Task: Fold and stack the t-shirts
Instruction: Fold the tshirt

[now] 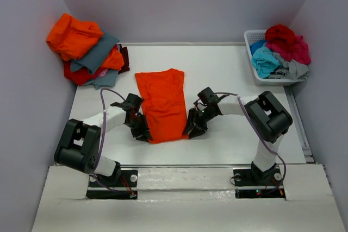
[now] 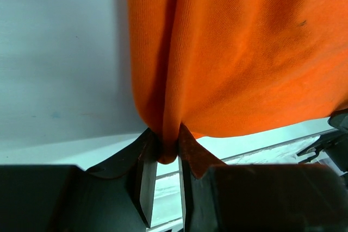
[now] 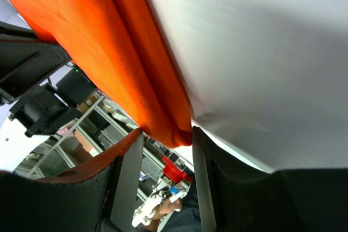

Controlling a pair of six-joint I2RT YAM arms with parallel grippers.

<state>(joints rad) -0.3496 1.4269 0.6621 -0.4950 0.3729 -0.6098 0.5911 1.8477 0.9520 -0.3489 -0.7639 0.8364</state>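
An orange t-shirt (image 1: 163,104) lies partly folded lengthwise in the middle of the white table. My left gripper (image 1: 142,133) is at its near left corner, and in the left wrist view the left gripper (image 2: 168,146) is shut on a pinched fold of the orange cloth (image 2: 244,52). At the near right corner is my right gripper (image 1: 191,129). In the right wrist view the right gripper (image 3: 166,134) is still closing on a thicker fold of the orange cloth (image 3: 109,52).
A loose stack of orange, grey and red t-shirts (image 1: 87,52) sits at the far left corner. A white slatted basket (image 1: 251,39) at the far right holds crimson (image 1: 287,41) and turquoise (image 1: 265,61) shirts. Grey walls close in three sides.
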